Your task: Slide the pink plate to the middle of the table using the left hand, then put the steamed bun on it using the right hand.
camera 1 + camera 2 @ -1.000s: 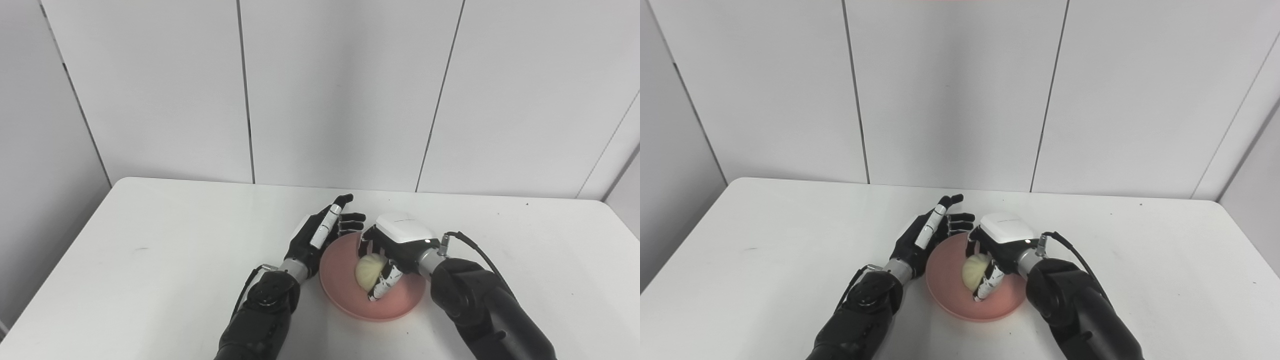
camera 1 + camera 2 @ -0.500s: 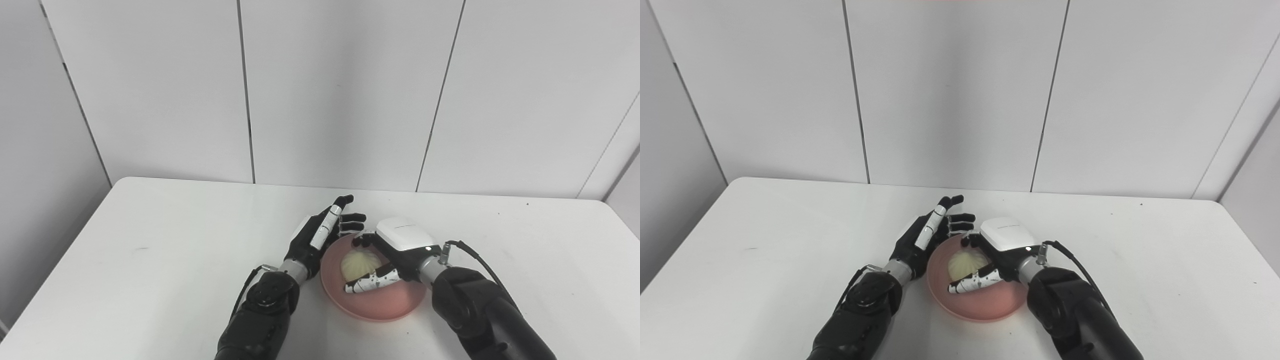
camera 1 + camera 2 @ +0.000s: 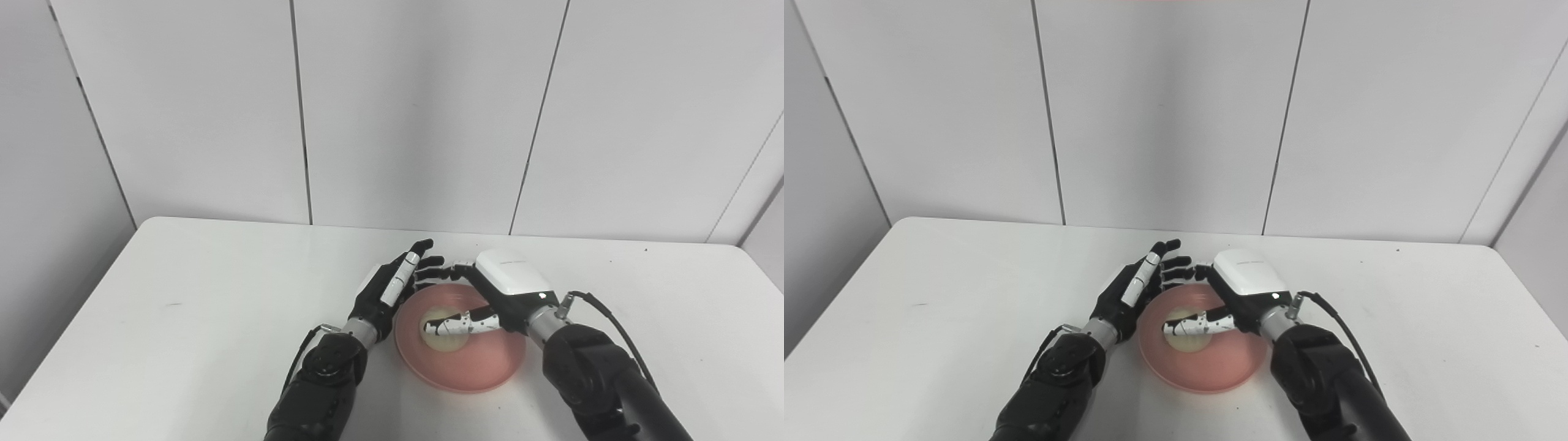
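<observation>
The pink plate point(image 3: 474, 367) lies on the white table point(image 3: 184, 318) near the middle, toward the front. The pale steamed bun point(image 3: 442, 340) rests in the plate's left half, partly hidden by the right hand's thumb. My right hand point(image 3: 499, 291) hovers over the plate's far side, open, fingers spread, thumb stretched across the bun's top. My left hand point(image 3: 392, 285) stands open at the plate's left rim, palm toward it, fingers pointing away from me. Whether it touches the rim I cannot tell.
Grey wall panels point(image 3: 416, 116) rise behind the table's far edge. The table's left edge drops off beside a grey side wall point(image 3: 43, 245). A black cable point(image 3: 603, 306) loops from the right wrist.
The right hand has opened, let the bun go onto the plate, and lifted back to the right. The left hand has stayed put.
</observation>
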Controlling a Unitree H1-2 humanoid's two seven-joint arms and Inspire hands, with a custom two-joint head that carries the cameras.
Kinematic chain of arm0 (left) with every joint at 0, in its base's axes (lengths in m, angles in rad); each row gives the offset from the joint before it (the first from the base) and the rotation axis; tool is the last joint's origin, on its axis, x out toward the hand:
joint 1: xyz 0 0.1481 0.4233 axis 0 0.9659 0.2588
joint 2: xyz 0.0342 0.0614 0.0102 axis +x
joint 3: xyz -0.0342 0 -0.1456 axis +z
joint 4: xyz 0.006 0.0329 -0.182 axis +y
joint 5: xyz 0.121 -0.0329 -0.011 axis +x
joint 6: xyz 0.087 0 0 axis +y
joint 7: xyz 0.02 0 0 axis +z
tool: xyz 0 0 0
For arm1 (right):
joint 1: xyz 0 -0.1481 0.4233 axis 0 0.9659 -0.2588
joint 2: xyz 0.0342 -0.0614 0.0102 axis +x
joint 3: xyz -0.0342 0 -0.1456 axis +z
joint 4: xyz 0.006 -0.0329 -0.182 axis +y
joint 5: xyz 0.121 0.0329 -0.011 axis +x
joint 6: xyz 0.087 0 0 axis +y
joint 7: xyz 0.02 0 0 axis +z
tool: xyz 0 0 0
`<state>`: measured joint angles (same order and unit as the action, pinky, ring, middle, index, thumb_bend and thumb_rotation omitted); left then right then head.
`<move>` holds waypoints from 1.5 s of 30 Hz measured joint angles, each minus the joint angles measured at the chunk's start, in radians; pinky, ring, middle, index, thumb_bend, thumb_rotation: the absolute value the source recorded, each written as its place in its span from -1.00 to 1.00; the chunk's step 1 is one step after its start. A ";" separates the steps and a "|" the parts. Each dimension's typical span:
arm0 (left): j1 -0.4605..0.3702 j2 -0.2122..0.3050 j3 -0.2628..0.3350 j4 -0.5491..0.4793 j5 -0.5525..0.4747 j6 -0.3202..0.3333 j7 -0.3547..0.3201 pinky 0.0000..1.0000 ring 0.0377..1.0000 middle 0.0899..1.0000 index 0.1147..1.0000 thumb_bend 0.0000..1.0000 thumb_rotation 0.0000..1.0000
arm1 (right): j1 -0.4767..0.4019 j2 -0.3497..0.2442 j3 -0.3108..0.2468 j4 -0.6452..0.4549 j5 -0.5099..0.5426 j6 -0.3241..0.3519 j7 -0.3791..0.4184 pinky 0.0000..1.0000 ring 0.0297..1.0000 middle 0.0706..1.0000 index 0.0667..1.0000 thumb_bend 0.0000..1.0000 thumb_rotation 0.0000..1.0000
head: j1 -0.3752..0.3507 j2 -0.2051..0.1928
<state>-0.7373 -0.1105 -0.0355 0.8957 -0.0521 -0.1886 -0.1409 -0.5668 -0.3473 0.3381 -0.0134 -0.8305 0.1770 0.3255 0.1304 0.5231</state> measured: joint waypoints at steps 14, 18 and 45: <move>0.061 -0.044 0.033 -0.039 0.083 -0.120 0.273 0.90 0.77 0.81 0.78 0.39 0.84 | 0.020 0.128 -0.306 0.139 0.424 -0.093 -0.238 0.32 0.47 0.50 0.51 0.60 1.00 | -0.003 -0.002; 0.063 -0.043 0.021 -0.040 0.126 -0.121 0.354 1.00 0.92 0.92 0.87 0.29 0.99 | 0.028 0.175 -0.400 0.232 0.609 -0.121 -0.263 0.49 0.57 0.57 0.57 0.60 1.00 | -0.009 -0.002; 0.084 -0.046 0.063 -0.081 0.062 -0.106 0.351 1.00 1.00 1.00 1.00 0.25 0.94 | 0.052 0.257 -0.506 0.410 0.911 -0.111 -0.353 0.91 0.85 0.84 0.89 0.55 1.00 | -0.025 0.003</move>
<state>-0.6531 -0.1567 0.0271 0.8143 0.0095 -0.2947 0.2104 -0.5153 -0.0903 -0.1682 0.3966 0.0800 0.0662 -0.0279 0.1058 0.5262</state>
